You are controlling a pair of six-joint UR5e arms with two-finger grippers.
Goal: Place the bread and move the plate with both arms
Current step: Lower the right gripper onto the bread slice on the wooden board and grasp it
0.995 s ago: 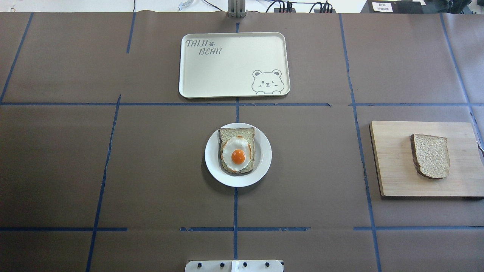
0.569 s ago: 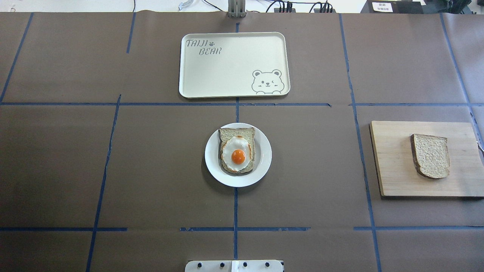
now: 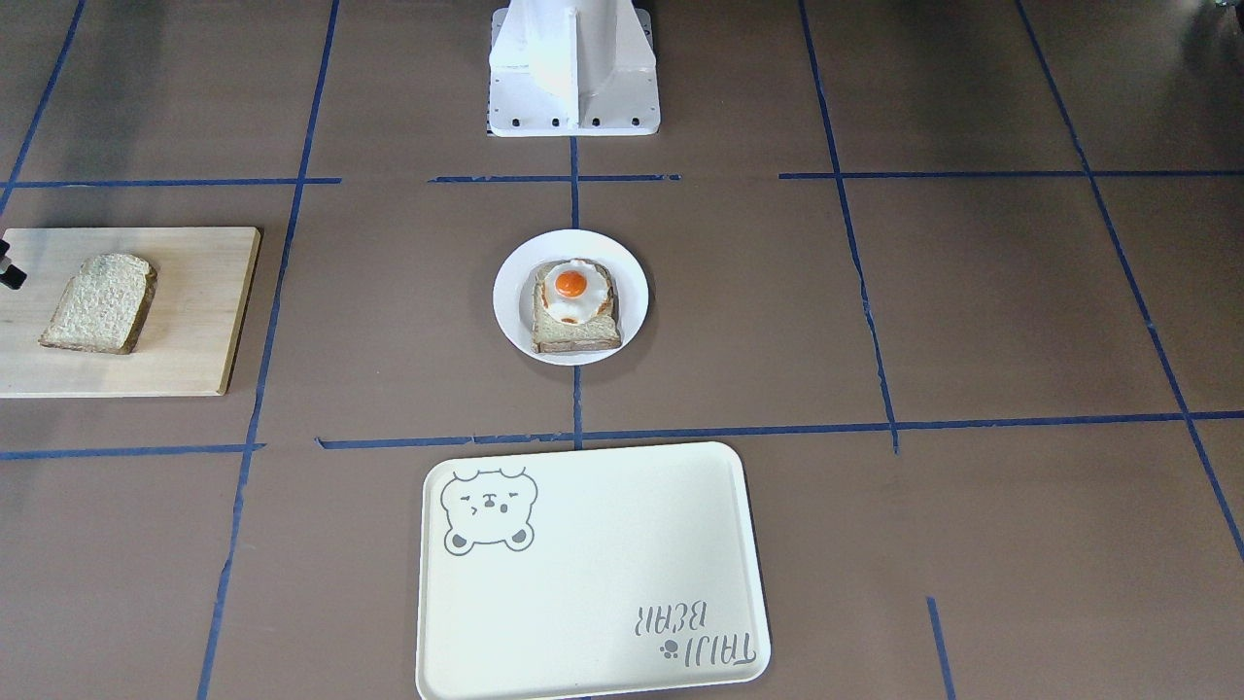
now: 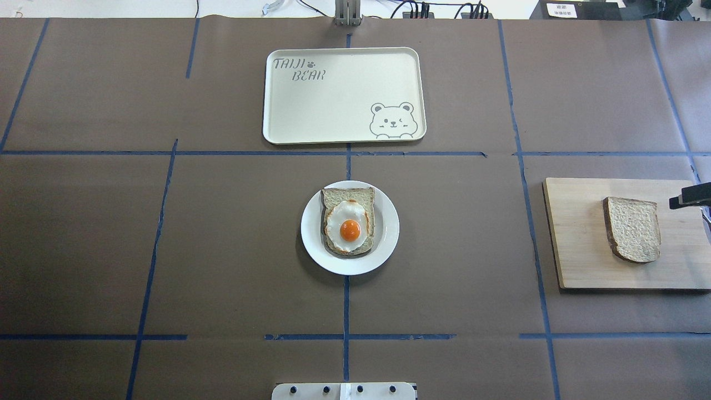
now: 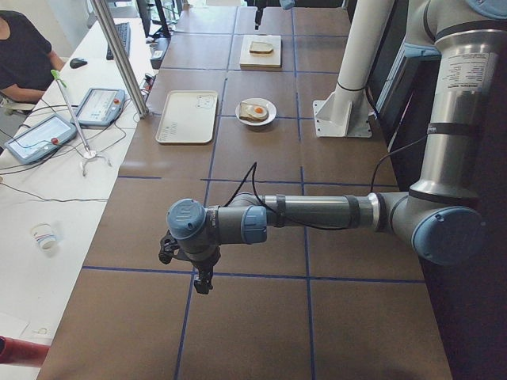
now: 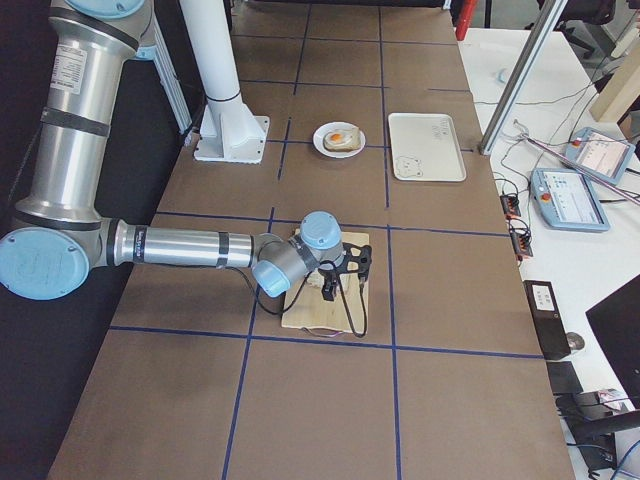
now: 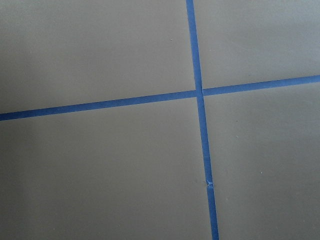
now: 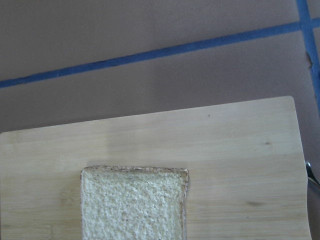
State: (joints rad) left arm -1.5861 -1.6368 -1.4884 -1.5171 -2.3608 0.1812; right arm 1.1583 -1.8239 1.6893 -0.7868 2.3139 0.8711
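Nothing of the task is done yet, as far as the views show. The bread lies flat on the wooden cutting board at the robot's right end of the bench, untouched. The plate sits at the bench's middle, carrying a second slice topped with a fried egg. It stands well short of the cream bear tray beyond it. Both steps remain, by my reading: the plain slice has to be picked up and placed, and the plate has to be moved with both arms.

The right claw reaches in over the board's outer far corner, just beside the bread but apart from it. Only a dark sliver of it shows from above, and its wrist camera looks down on the slice without showing any fingers. It is open, and it carries nothing. The left claw hangs over bare bench far from all the task's things. It shows only in the side view, and it is open too.

Against the overhead view a moment earlier, the one change is that dark tip. It was absent at the right edge then and now overlaps the board. The bread, plate and tray have not shifted.
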